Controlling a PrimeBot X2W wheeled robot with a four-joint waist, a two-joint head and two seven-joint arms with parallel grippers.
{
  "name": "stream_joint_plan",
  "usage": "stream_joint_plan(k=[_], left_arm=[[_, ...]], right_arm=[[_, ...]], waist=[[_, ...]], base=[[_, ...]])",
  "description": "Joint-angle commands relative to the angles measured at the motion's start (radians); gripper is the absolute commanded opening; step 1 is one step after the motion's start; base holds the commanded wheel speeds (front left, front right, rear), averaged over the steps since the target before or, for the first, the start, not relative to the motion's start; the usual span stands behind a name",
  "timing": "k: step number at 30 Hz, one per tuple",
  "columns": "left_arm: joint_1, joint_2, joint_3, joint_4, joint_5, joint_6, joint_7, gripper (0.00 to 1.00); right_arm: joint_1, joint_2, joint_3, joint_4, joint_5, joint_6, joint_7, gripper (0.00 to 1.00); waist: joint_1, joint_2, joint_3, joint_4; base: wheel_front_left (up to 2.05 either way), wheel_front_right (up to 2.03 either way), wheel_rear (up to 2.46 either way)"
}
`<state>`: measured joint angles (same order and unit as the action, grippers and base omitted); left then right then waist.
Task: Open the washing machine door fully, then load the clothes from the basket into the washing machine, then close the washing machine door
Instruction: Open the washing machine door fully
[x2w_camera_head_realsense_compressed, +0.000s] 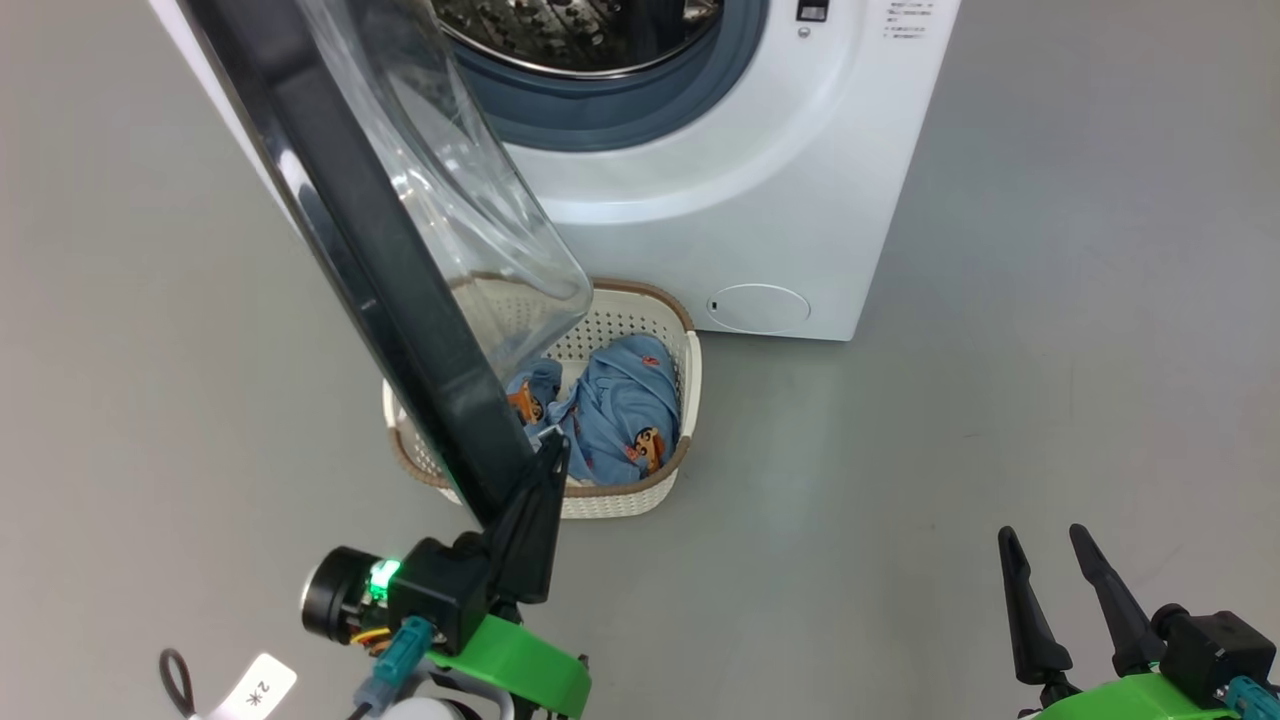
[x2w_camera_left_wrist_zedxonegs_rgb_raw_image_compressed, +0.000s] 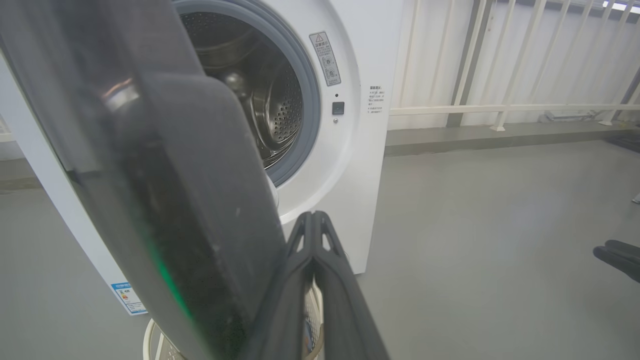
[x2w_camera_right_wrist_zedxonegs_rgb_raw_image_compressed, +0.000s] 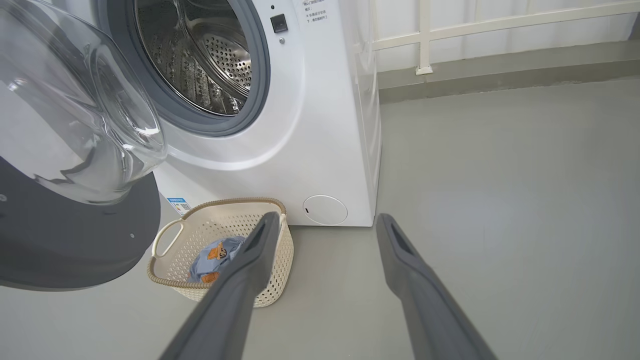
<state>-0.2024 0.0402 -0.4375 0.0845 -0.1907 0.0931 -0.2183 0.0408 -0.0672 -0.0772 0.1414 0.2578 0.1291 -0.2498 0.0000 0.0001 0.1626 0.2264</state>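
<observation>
While the washing machine door (x2w_camera_head_realsense_compressed: 380, 250) hangs open, our left pincer (x2w_camera_head_realsense_compressed: 556, 445) sits together beside it. Our right pincer (x2w_camera_head_realsense_compressed: 1042, 533) stands apart.

Head: looking down on the basket (x2w_camera_head_realsense_compressed: 688, 372) and washing machine (x2w_camera_head_realsense_compressed: 700, 220).
Left wrist: sitting right against the washing machine door (x2w_camera_left_wrist_zedxonegs_rgb_raw_image_compressed: 150, 200).
Right wrist: looking from low, seeing both too.
</observation>
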Motion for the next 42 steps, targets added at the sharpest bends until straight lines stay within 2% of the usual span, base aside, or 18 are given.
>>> stream_joint_plan(k=[1, 30, 42], left_arm=[[-0.004, 0.025, 0.045, -0.027, -0.006, 0.018, 0.005, 0.00], [0.056, 0.063, 0.035, -0.112, -0.015, 0.057, 0.056, 0.00], [0.065, 0.083, 0.069, -0.120, -0.031, 0.088, 0.061, 0.00]], right_arm=[[-0.009, -0.008, 0.027, -0.022, 0.011, 0.002, -0.012, 1.00], [0.006, -0.008, 0.033, -0.012, 0.019, 0.002, -0.012, 1.00], [0.005, -0.008, 0.037, -0.013, 0.032, 0.002, -0.012, 1.00]], waist=[[0.0000, -0.0001, 0.000, 0.006], [0.0000, -0.0001, -0.018, 0.072], [0.0000, -0.0001, -0.014, 0.094]], base=[[0.00, 0.00, 0.00], [0.00, 0.00, 0.00], [0.00, 0.00, 0.00]])
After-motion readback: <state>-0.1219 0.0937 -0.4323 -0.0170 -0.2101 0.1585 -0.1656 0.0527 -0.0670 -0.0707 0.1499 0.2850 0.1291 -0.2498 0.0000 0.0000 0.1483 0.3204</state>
